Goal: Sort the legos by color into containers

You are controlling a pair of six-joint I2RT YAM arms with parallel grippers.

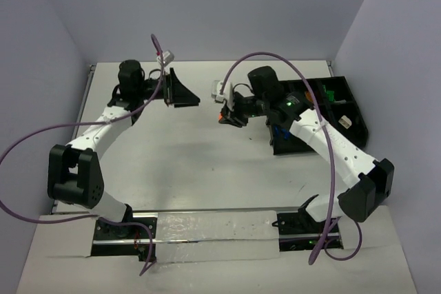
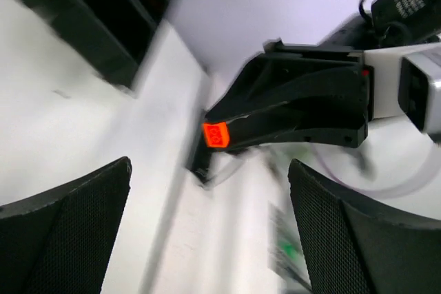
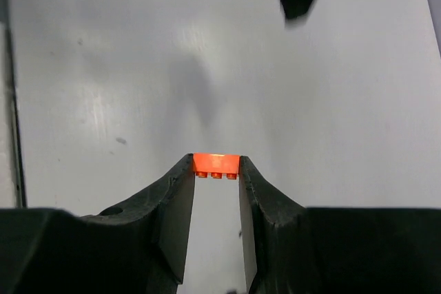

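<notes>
L gripper jaws wide apart | R gripper pinches orange lego at tips | above white table, beside tray

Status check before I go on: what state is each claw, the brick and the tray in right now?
Left claw: wide open, holding nothing.
Right claw: shut on the orange brick.
Orange brick: pinched at the right claw's fingertips, in the air, not yet in the tray.
Tray: lying flat, compartments open on top, a green piece in one far compartment.
</notes>
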